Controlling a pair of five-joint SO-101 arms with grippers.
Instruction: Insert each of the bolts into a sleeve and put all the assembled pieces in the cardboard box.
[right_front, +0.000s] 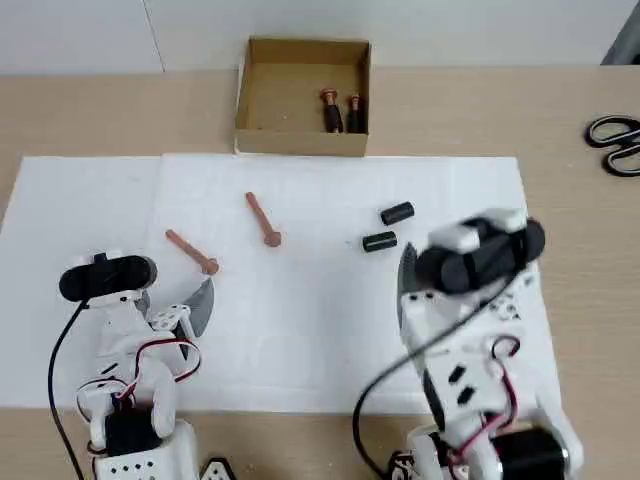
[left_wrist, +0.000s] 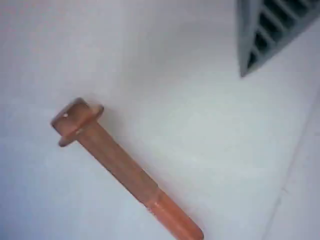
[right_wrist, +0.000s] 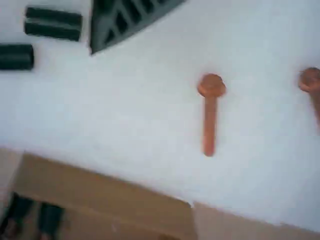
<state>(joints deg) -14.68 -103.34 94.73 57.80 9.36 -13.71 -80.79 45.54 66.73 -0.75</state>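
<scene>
Your left gripper (right_front: 197, 303) hung low over the sheet (right_front: 300, 330), near the head end of the near bolt (right_front: 192, 252). Your right gripper (right_front: 405, 272) sat just beside the near sleeve (right_front: 379, 241), with the far sleeve (right_front: 397, 213) a little beyond. You could not tell from these views how wide either gripper stood. The far bolt (right_front: 263, 218) lay between the arms, apart from both sleeves. Past the sheet, the box (right_front: 252, 100) held two finished pieces (right_front: 330, 112) by one wall.

The bolts looked light, stiff and smooth. With round shanks they would likely roll if nudged, so you'd have done best to pinch the shank close under the head, leaving the tip free to enter. The sleeves seemed hard little tubes, also prone to rolling; grip them across the body and keep one end open.

The near bolt's tip was cut off in the left wrist view. The sleeves' bores could not be made out, and the right arm hid the sheet beneath it.
</scene>
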